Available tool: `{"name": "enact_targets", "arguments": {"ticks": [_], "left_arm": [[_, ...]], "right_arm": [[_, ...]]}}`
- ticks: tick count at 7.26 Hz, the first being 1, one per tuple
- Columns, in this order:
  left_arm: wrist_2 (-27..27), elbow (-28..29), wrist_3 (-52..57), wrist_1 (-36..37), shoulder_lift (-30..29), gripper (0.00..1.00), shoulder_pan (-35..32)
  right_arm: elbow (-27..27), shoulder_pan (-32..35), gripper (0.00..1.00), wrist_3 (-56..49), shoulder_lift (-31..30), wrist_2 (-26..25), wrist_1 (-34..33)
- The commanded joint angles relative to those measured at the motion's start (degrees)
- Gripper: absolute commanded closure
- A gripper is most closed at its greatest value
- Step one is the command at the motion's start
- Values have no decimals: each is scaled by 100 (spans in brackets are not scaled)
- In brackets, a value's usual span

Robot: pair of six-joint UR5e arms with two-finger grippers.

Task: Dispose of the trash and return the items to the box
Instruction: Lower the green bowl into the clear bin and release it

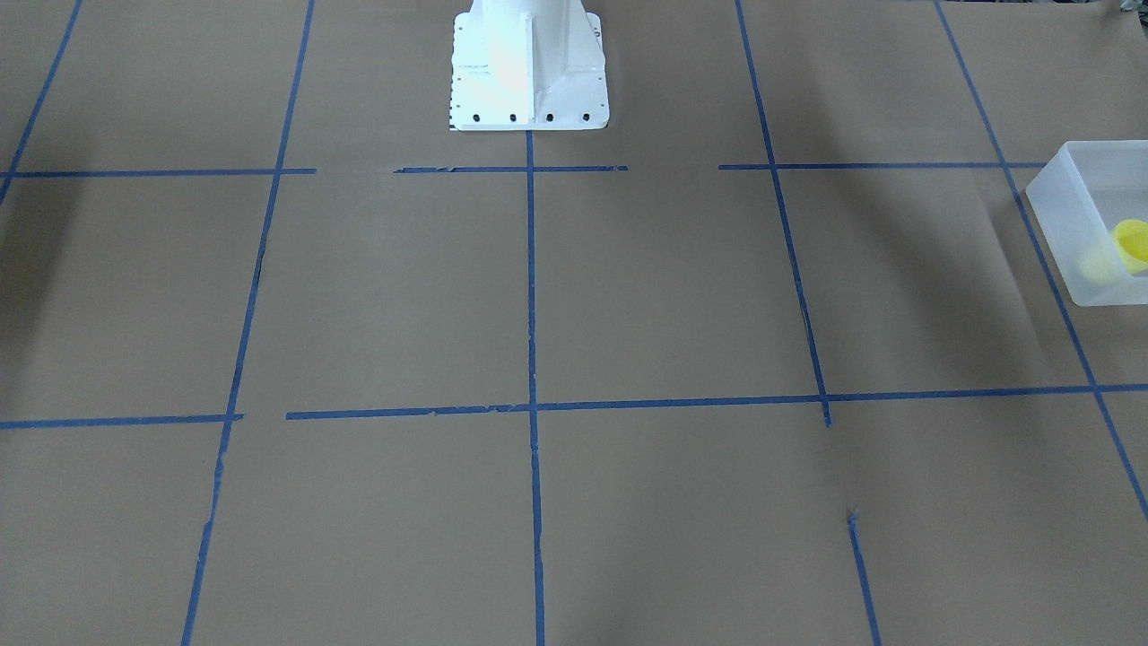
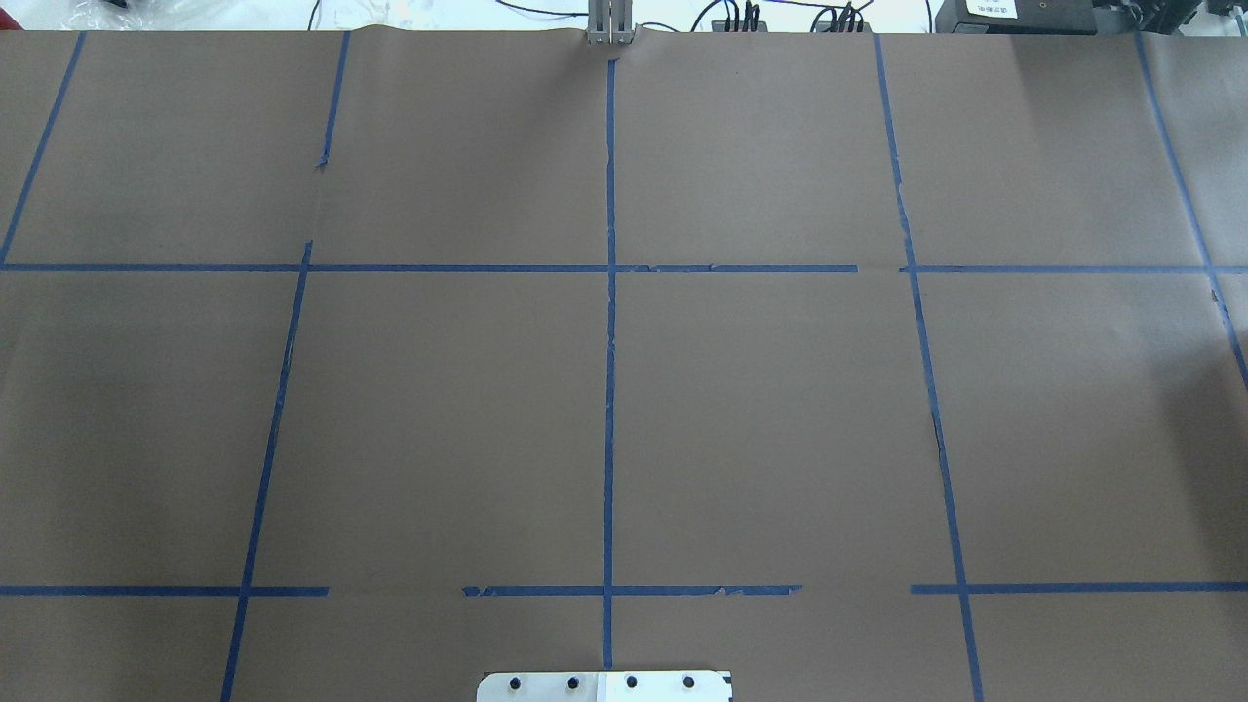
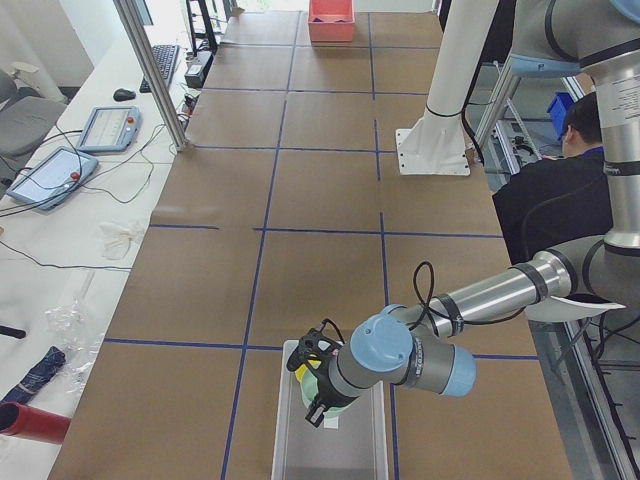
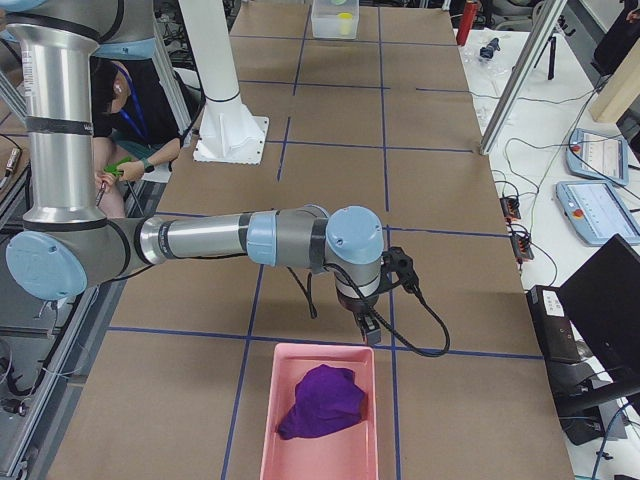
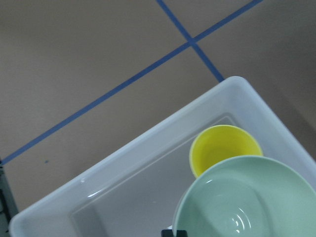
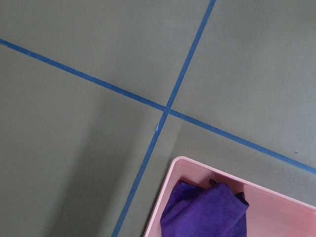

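The frosted white box stands at the table's left end; it also shows in the front-facing view and in the left wrist view. The yellow cup stands inside it, also seen in the front-facing view. My left gripper hangs over the box and holds the mint-green bowl by its rim, just above the cup. A dark fingertip shows at the bowl's edge. My right gripper hovers at the near edge of a pink tray; I cannot tell whether it is open or shut.
The pink tray holds a purple cloth, which also shows in the right wrist view. The white robot base stands mid-table. A person sits behind the robot. Tablets and cables lie on the side bench.
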Motion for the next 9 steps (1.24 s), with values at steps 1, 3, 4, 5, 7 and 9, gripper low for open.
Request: {"name": "enact_targets", "arguments": {"ticks": [1, 3, 4, 5, 7, 9], "left_arm": [[98, -15, 49, -11, 239, 100, -39], [89, 658, -30, -894, 232, 100, -21], [63, 662, -187, -960, 241, 98, -12], [45, 671, -223, -961, 232, 91, 5], [45, 662, -198, -1127, 223, 6, 5], [36, 462, -380, -1093, 83, 0, 5]], "right_arm": [[-21, -13, 0, 22, -12, -3, 177], [-22, -22, 0, 22, -21, -3, 178], [-22, -31, 0, 31, -21, -3, 178], [-22, -39, 0, 31, -21, 6, 178], [-22, -48, 0, 48, -21, -3, 178], [-13, -135, 0, 319, -13, -12, 221]]}}
